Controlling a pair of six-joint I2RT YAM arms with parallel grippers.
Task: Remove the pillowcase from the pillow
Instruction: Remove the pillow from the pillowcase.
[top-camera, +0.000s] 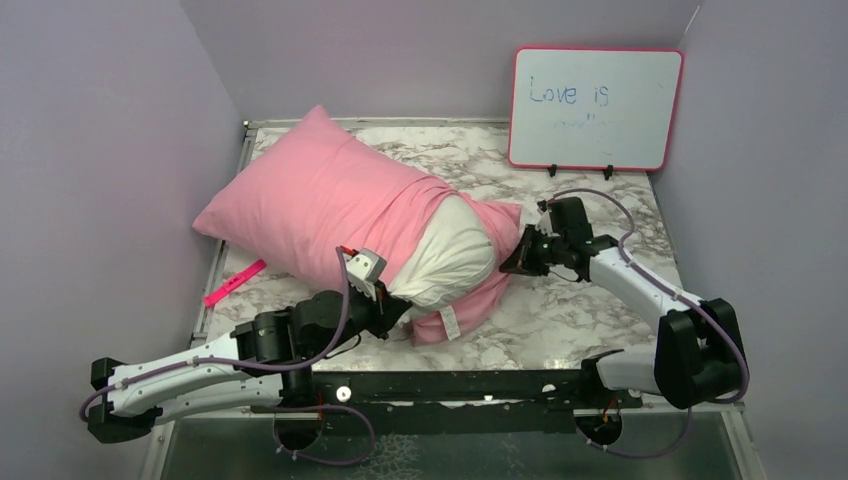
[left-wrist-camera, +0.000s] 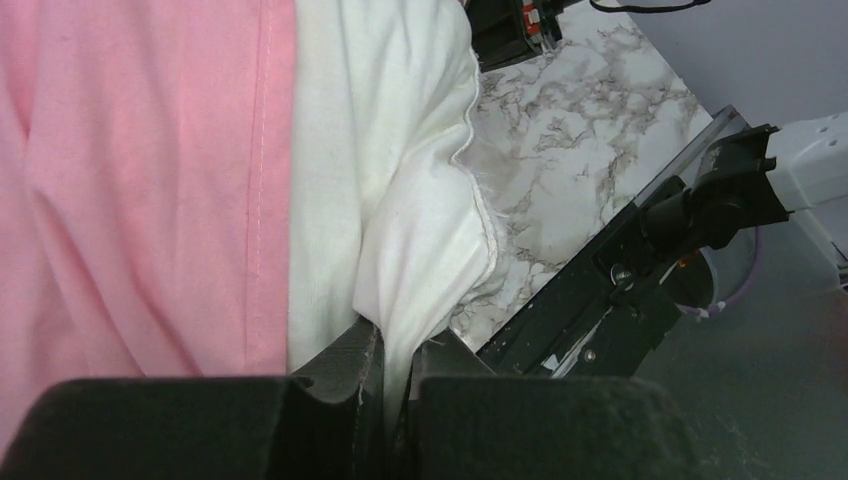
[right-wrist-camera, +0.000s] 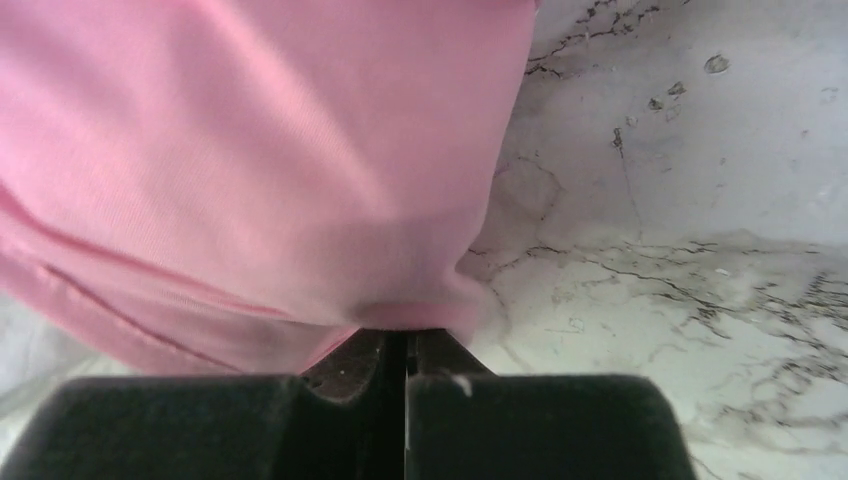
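pillowcase (top-camera: 310, 200): smooth pink sheen, bunched
pillow (top-camera: 455, 250): plump, wrinkled white end bared
left gripper (left-wrist-camera: 395, 362): pinching pillow corner
right gripper (right-wrist-camera: 405, 345): pinching pillowcase fold

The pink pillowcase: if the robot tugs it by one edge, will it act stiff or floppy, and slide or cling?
Probably floppy: the pillowcase bunches in folds around the pillow. Likely light, since the right hand pinches only a thin edge. It may slide fairly easily; its surface looks smooth with a slight sheen.
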